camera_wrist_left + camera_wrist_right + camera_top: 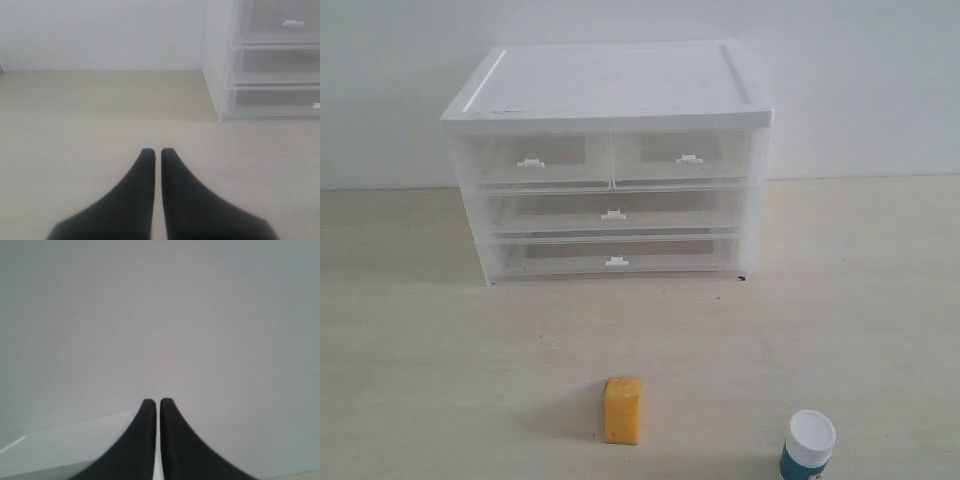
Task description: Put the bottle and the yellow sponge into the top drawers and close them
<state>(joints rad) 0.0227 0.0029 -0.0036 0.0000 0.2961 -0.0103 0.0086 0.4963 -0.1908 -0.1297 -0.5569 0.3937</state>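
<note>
Your left gripper (157, 150) is closed, its two dark fingers pressed tip to tip with nothing between them. You hold it well above the table (75, 150), nearly level and aimed toward the back wall. The cabinet (215, 75) stands ahead of those tips and off to one side, well apart from them, and its left top drawer (280, 22) shows with its white tab handle. Your right gripper (158, 401) is closed as well and carries nothing. It faces a blank pale surface, with a lighter edge showing near the base of its fingers that cannot be identified, and it is held high above the table, tipped a little upward past level. Neither of your arms appears in the exterior view. There the white-topped cabinet (610, 85) sits at the back of the table (420, 350) with both top drawers, left (535, 160) and right (685, 157), pushed in flush, and the two full-width drawers below them shut too. The yellow sponge (622, 410) lies on the table in front of the cabinet, well apart from it, near the middle. The bottle (808, 447) stands upright on its base toward your right arm's side, white cap up, near the sponge but not touching it. No gripper touches either one, and how far each lies from your grippers cannot be told.
</note>
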